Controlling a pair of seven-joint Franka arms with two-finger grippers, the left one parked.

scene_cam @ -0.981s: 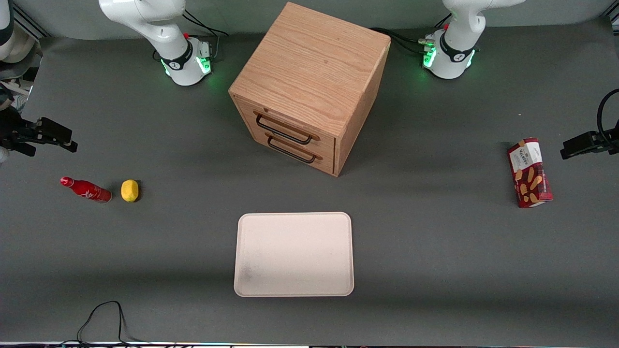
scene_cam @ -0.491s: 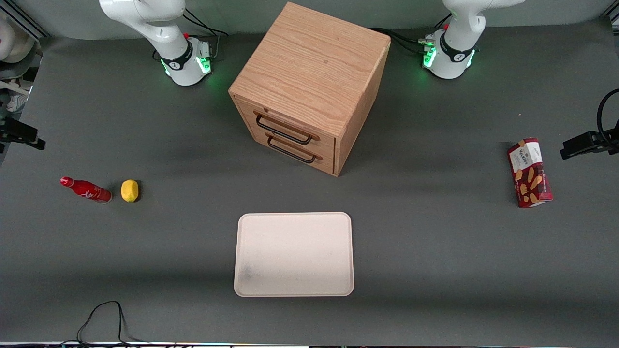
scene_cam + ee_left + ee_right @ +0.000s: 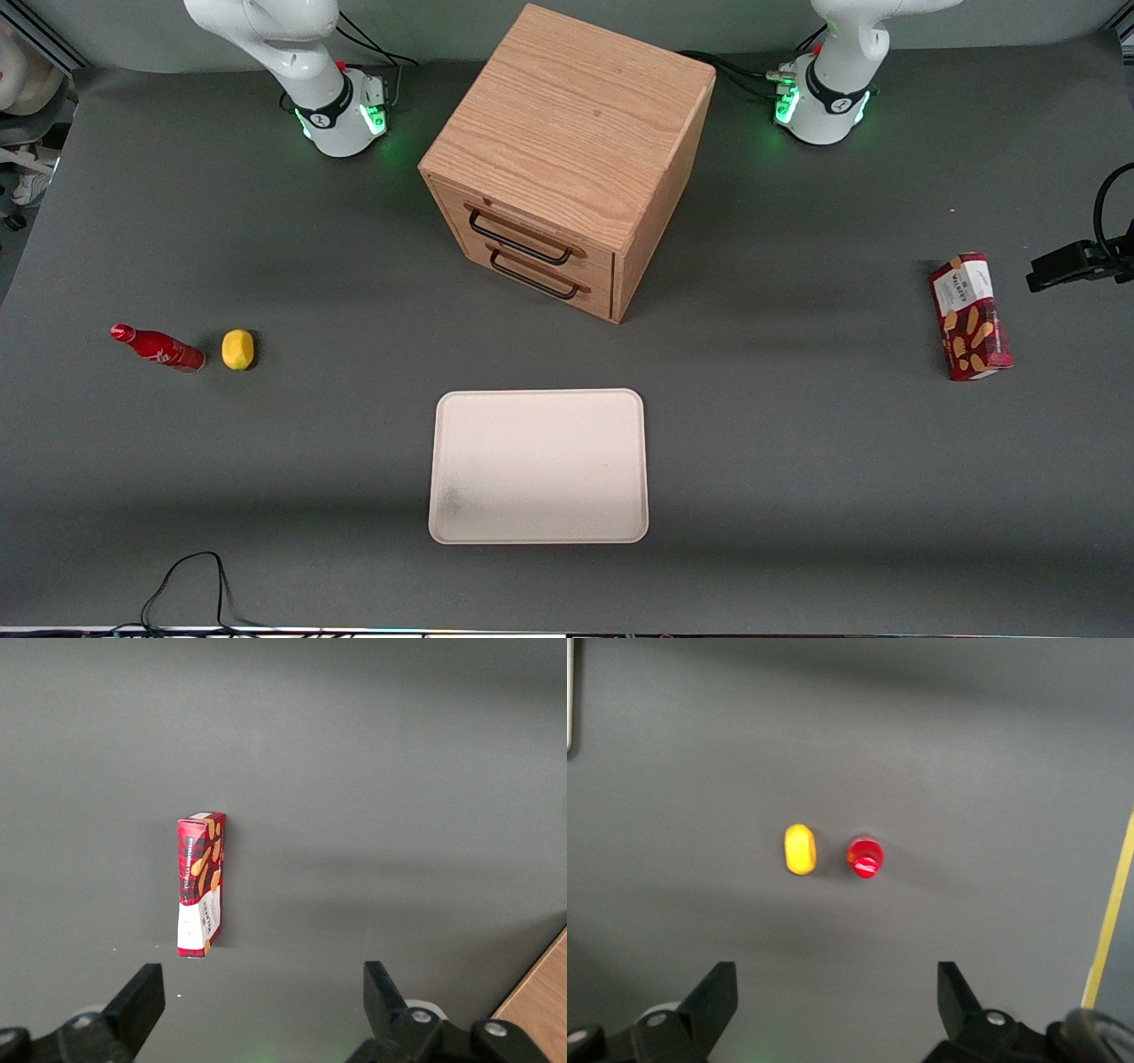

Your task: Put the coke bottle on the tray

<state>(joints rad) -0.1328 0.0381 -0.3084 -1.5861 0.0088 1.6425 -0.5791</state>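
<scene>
Snack box (image 3: 201,883) on grey table (image 3: 372,771)

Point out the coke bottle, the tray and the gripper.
coke bottle (image 3: 159,347): front view, red body beside the yellow fruit.
tray (image 3: 539,399): front view, bare rim nearest the drawers.
gripper (image 3: 837,1001): right wrist view, midway between its open fingertips, high above the bottle.

The bottle (image 3: 158,347), slim and all red with a red cap and white script, stands upright on the table toward the working arm's end. It is at about 9 to 10 o'clock from the tray (image 3: 539,465) and well apart from it. The tray is cream-white with rounded corners and lies flat, a grey smudge in its 7 o'clock corner. The gripper (image 3: 837,997) hangs high over the bottle, fingers spread wide.
</scene>
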